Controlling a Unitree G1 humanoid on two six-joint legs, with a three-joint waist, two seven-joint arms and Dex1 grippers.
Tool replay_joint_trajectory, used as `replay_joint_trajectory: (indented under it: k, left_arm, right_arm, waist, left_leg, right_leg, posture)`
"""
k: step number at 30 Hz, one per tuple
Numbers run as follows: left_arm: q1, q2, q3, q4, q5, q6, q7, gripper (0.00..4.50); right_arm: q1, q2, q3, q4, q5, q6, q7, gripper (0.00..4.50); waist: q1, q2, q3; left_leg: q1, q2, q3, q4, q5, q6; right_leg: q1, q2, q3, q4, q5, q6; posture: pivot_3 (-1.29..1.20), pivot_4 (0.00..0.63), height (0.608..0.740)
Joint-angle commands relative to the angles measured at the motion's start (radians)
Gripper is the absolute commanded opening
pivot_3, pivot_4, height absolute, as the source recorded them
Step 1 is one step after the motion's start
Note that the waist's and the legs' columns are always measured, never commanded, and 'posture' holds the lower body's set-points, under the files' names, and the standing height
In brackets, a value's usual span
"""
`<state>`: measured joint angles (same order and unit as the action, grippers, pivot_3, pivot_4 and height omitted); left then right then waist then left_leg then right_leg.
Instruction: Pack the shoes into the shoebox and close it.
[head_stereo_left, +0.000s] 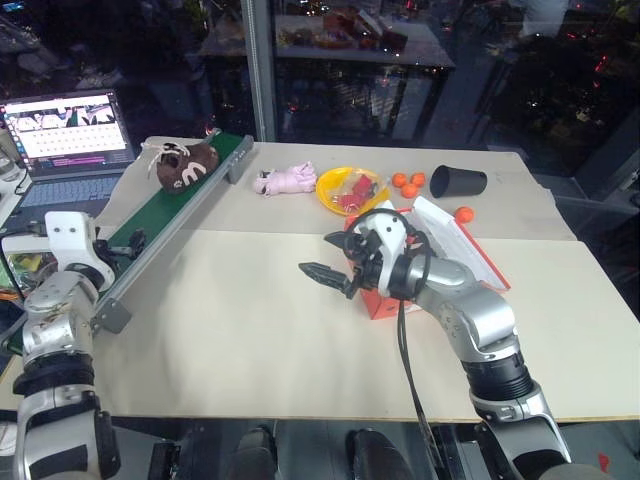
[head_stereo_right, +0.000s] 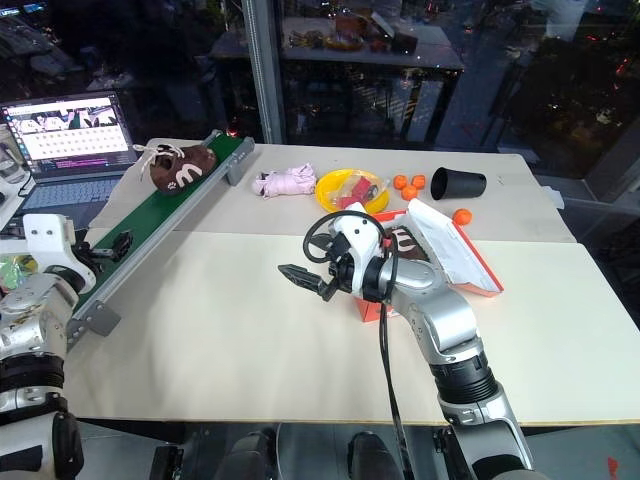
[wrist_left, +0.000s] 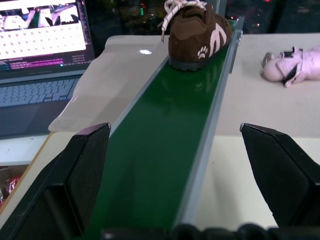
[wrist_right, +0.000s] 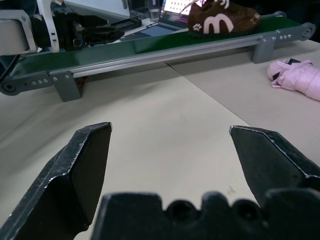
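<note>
Shoe (head_stereo_left: 183, 163): one brown sneaker with white laces stands at the far end of the green belt (wrist_left: 165, 150), far left of the table (head_stereo_left: 250, 340); heel faces the left gripper
Second shoe: something dark shows inside the box in the right eye view; cannot tell if it is the other shoe
Box (head_stereo_right: 455, 255): red-orange, right of centre, lid tilted open; the right arm covers much of it
Left gripper (wrist_left: 185, 170): fingers spread wide, nothing held, level at the near end of the belt, well apart from the shoe
Right gripper (head_stereo_left: 322, 272): fingers spread wide, nothing held, over bare table just left of the box
Handling, judged: shoe looks light, soft in the upper, firm at the sole and heel; suede sides should not slip; loose laces could snag
Where to grip, judged: across the heel or the collar, fingers on either side; the heel is the part facing the gripper
Other things: pink folded umbrella (head_stereo_left: 285, 180) just right of the belt's far end; yellow plate (head_stereo_left: 330, 195) with red pieces beside it; small orange balls (head_stereo_left: 408, 183) and a black cup (head_stereo_left: 458, 181) lying on its side further right; laptop (head_stereo_left: 70, 135) far left
In the way: belt rails flank the shoe; the path along the belt is free; the umbrella lies near the carry route to the box
</note>
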<state>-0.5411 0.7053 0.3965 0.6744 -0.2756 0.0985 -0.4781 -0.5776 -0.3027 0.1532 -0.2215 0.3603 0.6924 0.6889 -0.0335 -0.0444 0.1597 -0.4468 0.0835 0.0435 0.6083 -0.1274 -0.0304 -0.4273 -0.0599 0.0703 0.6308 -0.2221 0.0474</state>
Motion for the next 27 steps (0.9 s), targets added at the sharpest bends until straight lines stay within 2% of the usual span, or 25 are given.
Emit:
replay_joint_trajectory:
  k: [1, 8, 19, 27]
  left_arm:
    - [-0.058, 0.056, 0.02, 0.09, -0.003, -0.094, -0.065, 4.46]
    - [-0.144, 0.093, 0.008, 0.261, 0.008, -0.152, -0.117, 4.46]
    - [-0.2, 0.113, -0.025, 0.427, 0.036, -0.173, -0.167, 4.46]
    - [-0.219, 0.141, -0.043, 0.539, 0.085, -0.159, -0.14, 4.46]
  right_arm:
    - [-0.005, -0.006, -0.001, -0.035, 0.01, -0.027, 0.009, 4.5]
    - [-0.002, -0.015, 0.002, -0.044, 0.007, -0.025, 0.009, 4.5]
    - [0.001, -0.041, -0.007, -0.05, 0.002, -0.026, -0.001, 4.5]
    - [0.012, -0.076, -0.011, -0.067, 0.003, -0.016, -0.002, 4.5]
  waist:
    - [0.001, 0.0, 0.0]
    - [0.013, 0.0, 0.0]
    - [0.019, 0.0, 0.0]
    - [0.018, 0.0, 0.0]
  left_leg:
    - [0.0, 0.0, 0.0, 0.0, 0.0, 0.0]
    - [-0.001, 0.0, 0.0, 0.0, 0.0, 0.0]
    - [-0.006, 0.0, 0.001, 0.001, 0.0, 0.0]
    - [-0.011, 0.0, 0.001, 0.002, 0.0, 0.0]
  right_leg:
    - [0.0, 0.0, 0.0, 0.0, 0.0, 0.0]
    - [-0.001, 0.0, 0.0, 0.0, 0.0, -0.001]
    - [-0.007, 0.0, -0.001, 0.002, 0.0, -0.001]
    - [-0.012, 0.001, -0.001, 0.003, 0.0, -0.001]
  posture:
    - [0.0, 0.15, 0.736]
    - [0.0, 0.15, 0.736]
    - [0.0, 0.15, 0.736]
    - [0.0, 0.15, 0.736]
